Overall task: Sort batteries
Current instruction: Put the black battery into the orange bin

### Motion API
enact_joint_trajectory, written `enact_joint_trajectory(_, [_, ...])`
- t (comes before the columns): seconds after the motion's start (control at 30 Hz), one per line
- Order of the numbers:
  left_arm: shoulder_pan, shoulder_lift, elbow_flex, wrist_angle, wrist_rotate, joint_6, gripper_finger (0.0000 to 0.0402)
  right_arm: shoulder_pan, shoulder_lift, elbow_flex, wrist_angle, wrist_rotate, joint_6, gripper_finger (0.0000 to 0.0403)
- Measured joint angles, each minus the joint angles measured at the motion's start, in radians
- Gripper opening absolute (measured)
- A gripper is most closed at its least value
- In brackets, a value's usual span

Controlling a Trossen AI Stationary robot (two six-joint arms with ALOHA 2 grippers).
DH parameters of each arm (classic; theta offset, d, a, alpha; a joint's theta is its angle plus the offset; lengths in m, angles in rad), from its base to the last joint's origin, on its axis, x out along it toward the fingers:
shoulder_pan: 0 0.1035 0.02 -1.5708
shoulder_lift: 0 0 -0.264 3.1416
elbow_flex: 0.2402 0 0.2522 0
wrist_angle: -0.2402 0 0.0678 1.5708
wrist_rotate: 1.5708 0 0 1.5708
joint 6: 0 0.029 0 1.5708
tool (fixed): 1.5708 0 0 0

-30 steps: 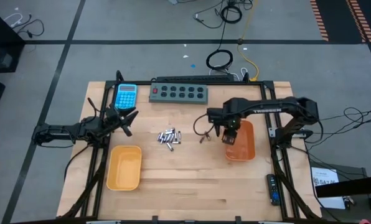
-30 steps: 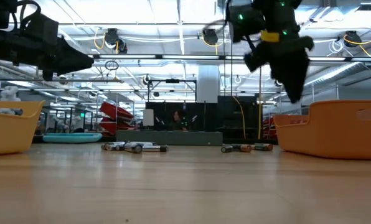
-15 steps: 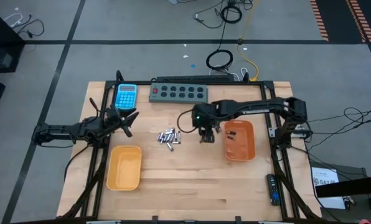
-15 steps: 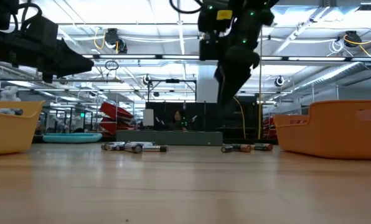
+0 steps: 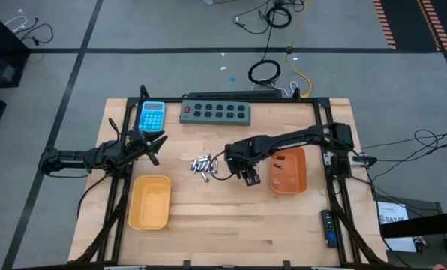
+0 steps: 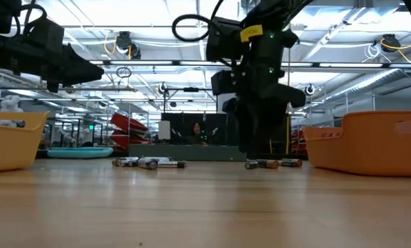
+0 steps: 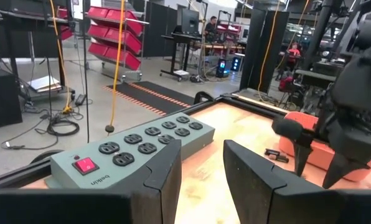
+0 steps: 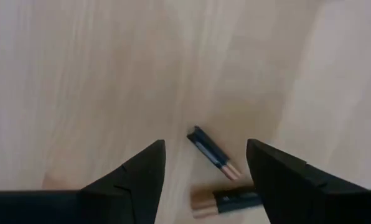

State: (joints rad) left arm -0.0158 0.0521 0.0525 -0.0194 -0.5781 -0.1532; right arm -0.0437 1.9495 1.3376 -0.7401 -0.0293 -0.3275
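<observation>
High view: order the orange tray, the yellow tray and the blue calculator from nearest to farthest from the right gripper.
From the right gripper:
1. Orange tray, just to its right.
2. Yellow tray, front left of the table.
3. Blue calculator, far back-left corner.

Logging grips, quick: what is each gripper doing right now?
Left gripper: open, empty, near the calculator.
Right gripper: open, empty, above two dark batteries.

Batteries (image 5: 204,166): a loose cluster of small silvery-grey cells lying flat at mid-table. Two dark, copper-ended cells (image 8: 213,151) lie apart, angled together.
</observation>
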Motion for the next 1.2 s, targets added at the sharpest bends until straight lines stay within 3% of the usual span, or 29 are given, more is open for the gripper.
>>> enact_joint_trajectory(0.27, [0.0, 0.0, 0.0, -0.016, 0.0, 0.0, 0.0127, -0.003, 0.061, 0.001, 0.028, 0.01, -0.063, 0.0177])
enact_joint_trajectory(0.57, [0.0, 0.0, 0.0, -0.025, 0.0, 0.001, 0.0127, -0.004, 0.071, 0.003, 0.017, 0.011, -0.135, 0.0015])
enact_joint_trajectory(0.83, [0.0, 0.0, 0.0, -0.028, -0.001, 0.001, 0.0127, -0.004, 0.07, 0.015, 0.03, 0.024, -0.136, 0.001])
enact_joint_trajectory(1.1, [0.0, 0.0, 0.0, -0.031, -0.001, 0.0, 0.0127, -0.006, 0.067, 0.179, -0.05, 0.051, -0.14, 0.0003])
enact_joint_trajectory(1.2, [0.0, 0.0, 0.0, -0.039, -0.001, 0.0, 0.0127, -0.006, 0.067, 0.23, -0.138, 0.113, -0.155, 0.0002])
